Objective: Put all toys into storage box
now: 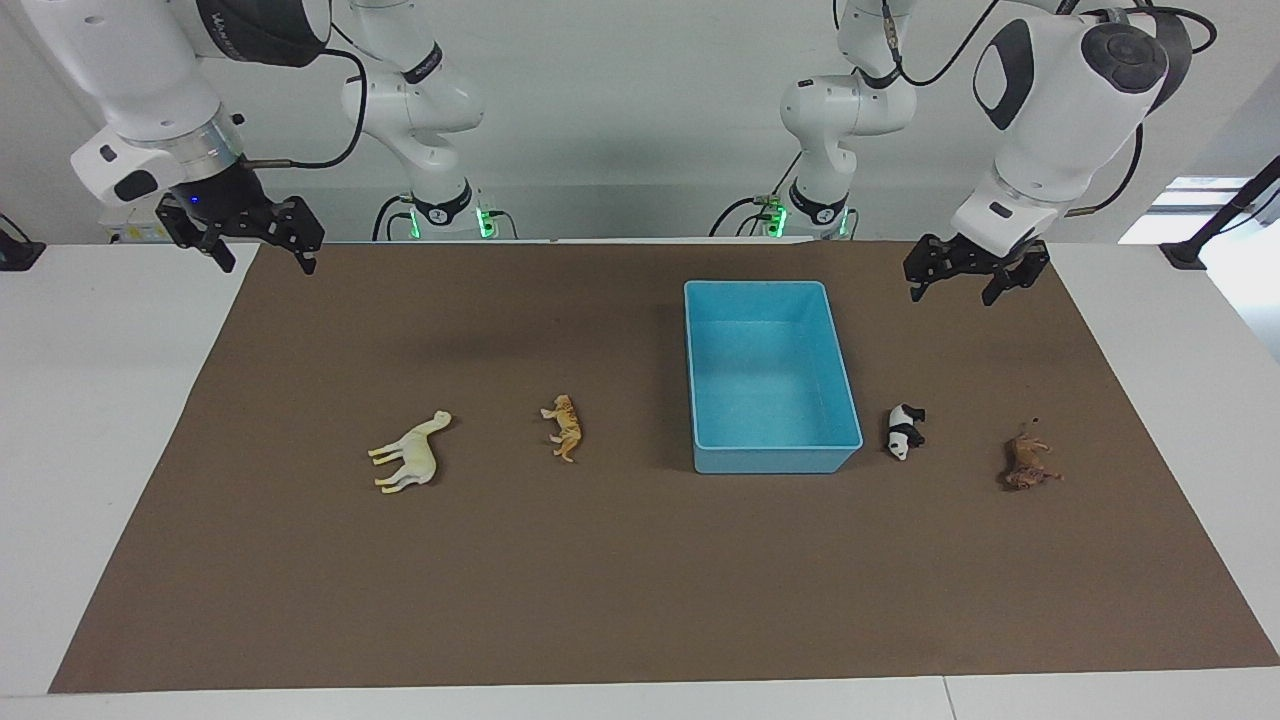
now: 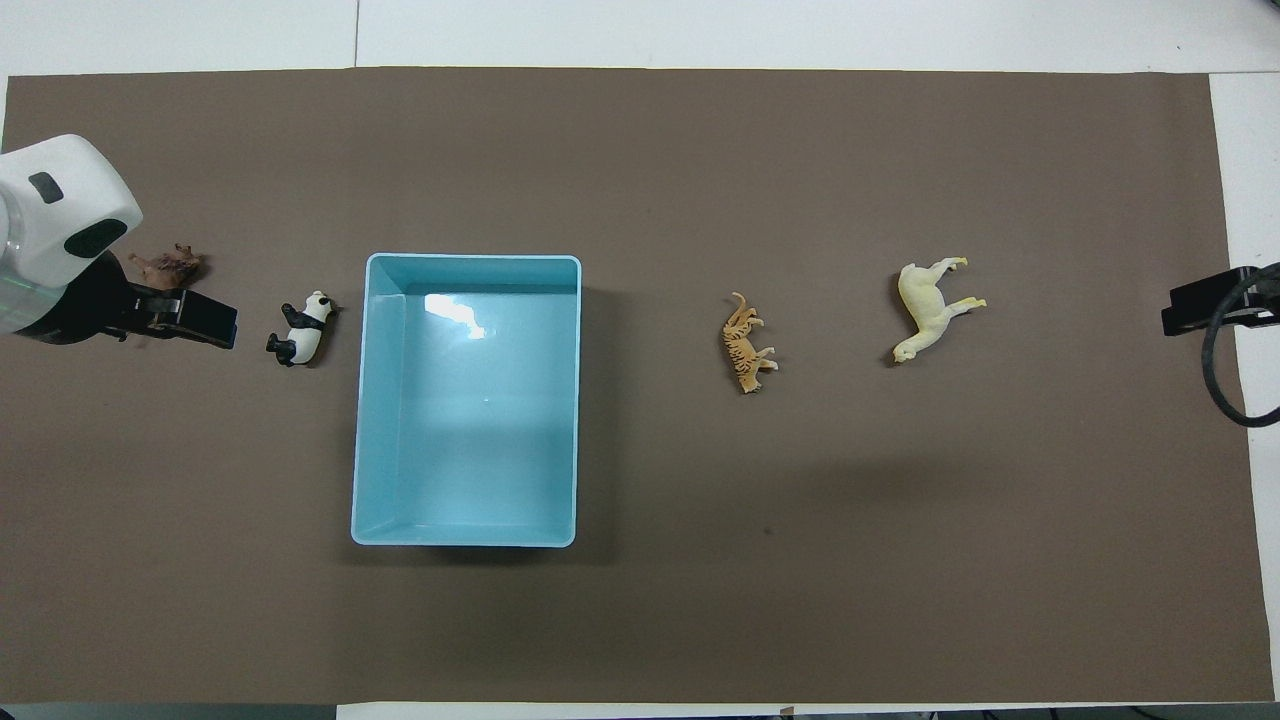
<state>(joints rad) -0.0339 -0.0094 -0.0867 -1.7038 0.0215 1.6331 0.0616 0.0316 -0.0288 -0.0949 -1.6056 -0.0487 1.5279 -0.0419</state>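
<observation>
The light blue storage box [image 1: 775,460] stands empty on the brown mat; it also shows in the overhead view [image 2: 465,262]. All the toys lie on the mat outside it. The panda [image 1: 904,430] [image 2: 300,332] and the dark brown one [image 1: 1028,465] [image 2: 172,266] lie toward the left arm's end. The orange striped one [image 1: 565,427] [image 2: 746,346] and the cream long-necked one [image 1: 410,455] [image 2: 930,305] lie toward the right arm's end. My left gripper [image 1: 955,285] [image 2: 190,315] is open, empty, raised over the mat beside the box. My right gripper [image 1: 265,250] [image 2: 1198,305] is open, empty, raised over the mat's edge.
The brown mat [image 1: 640,590] covers most of the white table [image 1: 90,400]. The arm bases and their cables stand at the robots' edge of the table. In the overhead view the left gripper partly covers the dark brown toy.
</observation>
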